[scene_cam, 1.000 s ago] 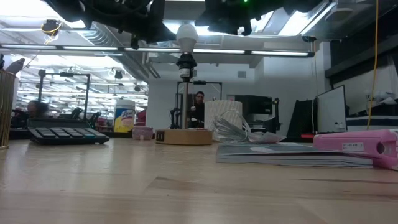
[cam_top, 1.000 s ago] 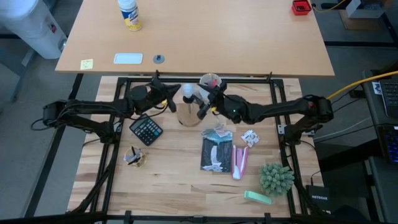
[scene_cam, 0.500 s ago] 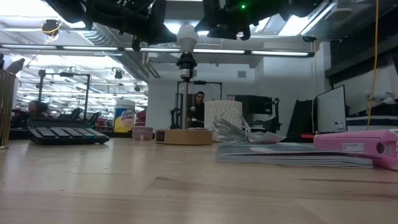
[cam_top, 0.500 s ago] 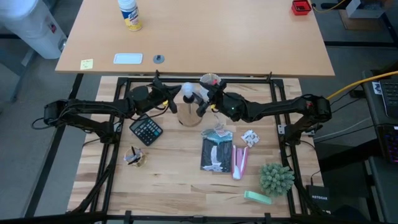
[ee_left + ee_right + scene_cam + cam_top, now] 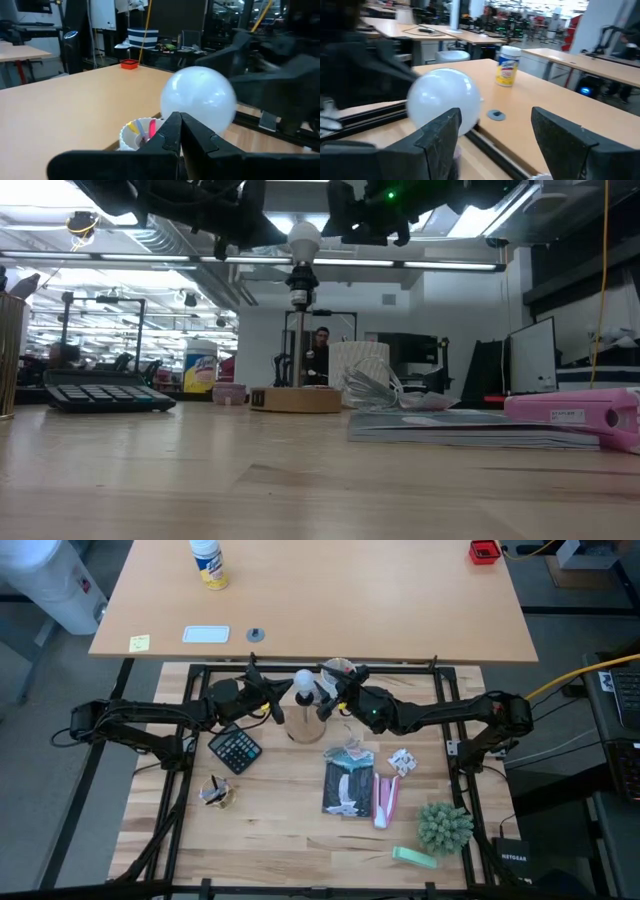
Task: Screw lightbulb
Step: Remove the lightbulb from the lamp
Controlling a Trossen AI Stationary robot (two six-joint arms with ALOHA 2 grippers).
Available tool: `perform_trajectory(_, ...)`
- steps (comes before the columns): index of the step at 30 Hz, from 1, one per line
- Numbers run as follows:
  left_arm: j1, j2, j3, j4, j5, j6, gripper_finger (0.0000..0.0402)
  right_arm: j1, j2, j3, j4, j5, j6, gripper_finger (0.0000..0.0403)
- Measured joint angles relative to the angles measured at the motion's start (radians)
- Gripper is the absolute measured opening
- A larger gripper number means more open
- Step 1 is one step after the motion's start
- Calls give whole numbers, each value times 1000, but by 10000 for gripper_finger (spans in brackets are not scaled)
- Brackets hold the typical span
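The white lightbulb (image 5: pixel 303 682) (image 5: pixel 303 241) sits with its base in the black socket (image 5: pixel 300 280) on top of the post of the round wooden stand (image 5: pixel 296 400). My left gripper (image 5: pixel 280 700) is shut and level at the bulb's left side; in its wrist view the bulb (image 5: pixel 198 100) shows just past the fingertips. My right gripper (image 5: pixel 325 700) is open and level at the bulb's right side. In its wrist view the bulb (image 5: pixel 445 100) shows in front of one finger, not between the two. My left gripper's shut fingertips (image 5: pixel 175 122) point level at the side of the bulb's glass; whether they touch it, I cannot tell. My right gripper has one finger (image 5: pixel 440 137) close against the bulb's glass; whether it touches, I cannot tell.
A white cup with red items (image 5: pixel 338 670) stands just beyond the stand. A calculator (image 5: pixel 235 748), dark booklets (image 5: pixel 350 788), a pink case (image 5: pixel 386 798) and a green plant (image 5: pixel 444 825) lie nearer. A wipes canister (image 5: pixel 208 562) stands on the far table.
My right gripper has edged toward the lightbulb, still open.
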Motion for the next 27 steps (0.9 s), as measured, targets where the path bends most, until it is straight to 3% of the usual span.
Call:
perform_trajectory(5,-8,0,3,4,39,-1,1,-3,2,0,-2,36,-6,255)
perform_trajectory(16,-31,0,3,-1,13,13,1,-1,2,0,-1,27,-7,255)
perform_trajectory(27,-47,1,2,11,11,13,1,-38,2,0,30,-81,-9,255)
